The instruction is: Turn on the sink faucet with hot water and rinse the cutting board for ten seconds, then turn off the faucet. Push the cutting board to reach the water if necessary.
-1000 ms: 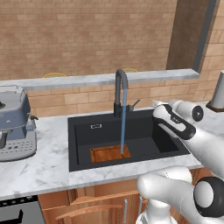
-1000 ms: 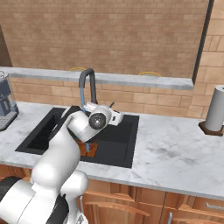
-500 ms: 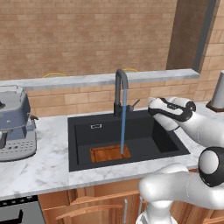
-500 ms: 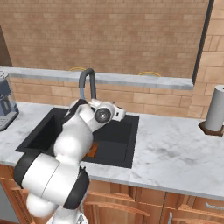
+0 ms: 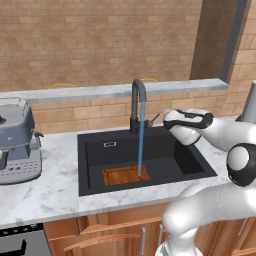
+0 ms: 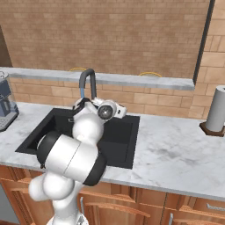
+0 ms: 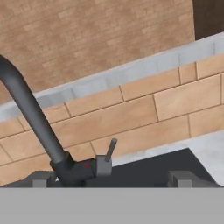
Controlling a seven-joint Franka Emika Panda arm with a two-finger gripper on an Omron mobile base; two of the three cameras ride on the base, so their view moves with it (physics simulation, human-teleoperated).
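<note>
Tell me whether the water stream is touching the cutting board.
Touching. In the left base view the water runs straight down from the sink faucet and ends on the cutting board lying in the sink.

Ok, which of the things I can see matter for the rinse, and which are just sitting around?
For the job:
- sink faucet, with its side lever
- water, running onto the board
- cutting board, on the basin floor
- sink
- gripper, jaws open, facing the lever

Lying about:
- coffee machine, left on the counter
- paper towel roll, far right
</note>
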